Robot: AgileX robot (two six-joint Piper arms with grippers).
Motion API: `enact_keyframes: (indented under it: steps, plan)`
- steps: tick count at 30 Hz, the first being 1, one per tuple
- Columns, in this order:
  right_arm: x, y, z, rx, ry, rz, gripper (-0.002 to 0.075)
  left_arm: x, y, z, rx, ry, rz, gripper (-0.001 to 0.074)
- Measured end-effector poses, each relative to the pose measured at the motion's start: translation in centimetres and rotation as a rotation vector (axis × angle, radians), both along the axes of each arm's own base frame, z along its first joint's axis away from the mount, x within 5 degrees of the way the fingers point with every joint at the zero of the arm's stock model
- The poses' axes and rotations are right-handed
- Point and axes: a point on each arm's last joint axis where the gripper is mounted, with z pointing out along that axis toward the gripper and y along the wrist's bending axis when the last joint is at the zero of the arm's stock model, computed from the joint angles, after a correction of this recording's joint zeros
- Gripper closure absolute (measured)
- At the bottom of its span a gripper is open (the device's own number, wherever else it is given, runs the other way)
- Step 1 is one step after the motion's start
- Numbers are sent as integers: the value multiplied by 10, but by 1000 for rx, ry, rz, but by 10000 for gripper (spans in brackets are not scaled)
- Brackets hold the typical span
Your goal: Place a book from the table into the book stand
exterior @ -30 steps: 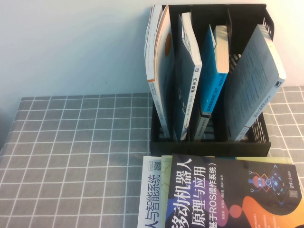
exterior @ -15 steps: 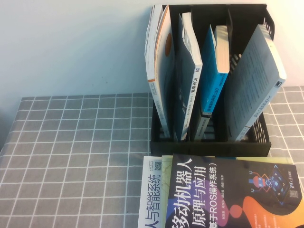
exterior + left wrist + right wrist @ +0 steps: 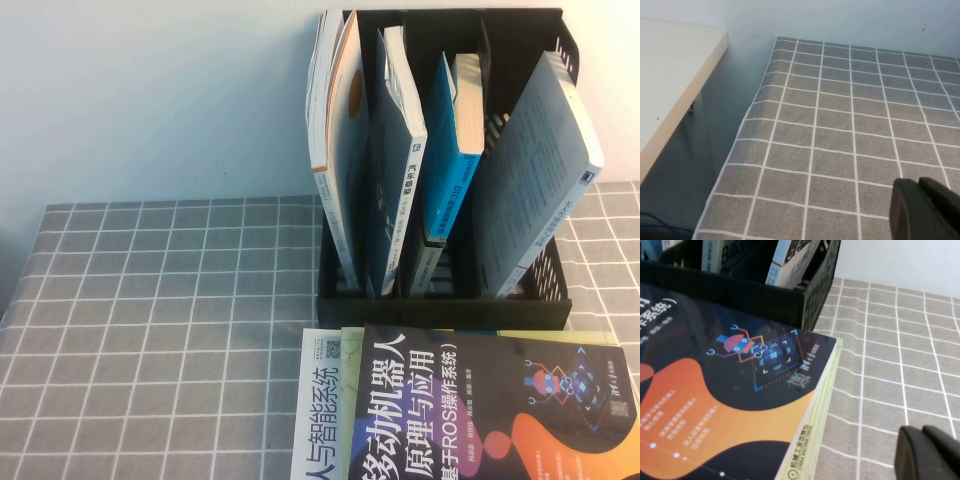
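My left gripper [image 3: 925, 210] and right gripper [image 3: 930, 452] hang clenched above the table [image 3: 150, 330]. One stand [image 3: 440, 300] holds four upright books [image 3: 395, 150]. Three flat books [image 3: 480, 410] lie stacked, long axes crosswise.

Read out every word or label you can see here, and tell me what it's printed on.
"原理与应用": cover of the dark book lying flat.
"基于ROS操作系统": same cover, smaller line.
"人与智能系统": blue lettering on the white book beneath it.
"CHINA MACHINE PRESS": edge of the pale book under the dark book.
Standing books in the book stand: spine text too small to read.
Left gripper over bare table, right gripper beside the dark book: no text.
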Motion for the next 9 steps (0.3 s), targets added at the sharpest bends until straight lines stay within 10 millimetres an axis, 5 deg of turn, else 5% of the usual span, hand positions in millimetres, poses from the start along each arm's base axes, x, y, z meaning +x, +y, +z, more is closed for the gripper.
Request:
enact_keyframes:
  steps: [9]
  plan:
    - [0, 0, 0, 0, 0, 0, 729, 0, 0, 0, 13, 3, -3, 737]
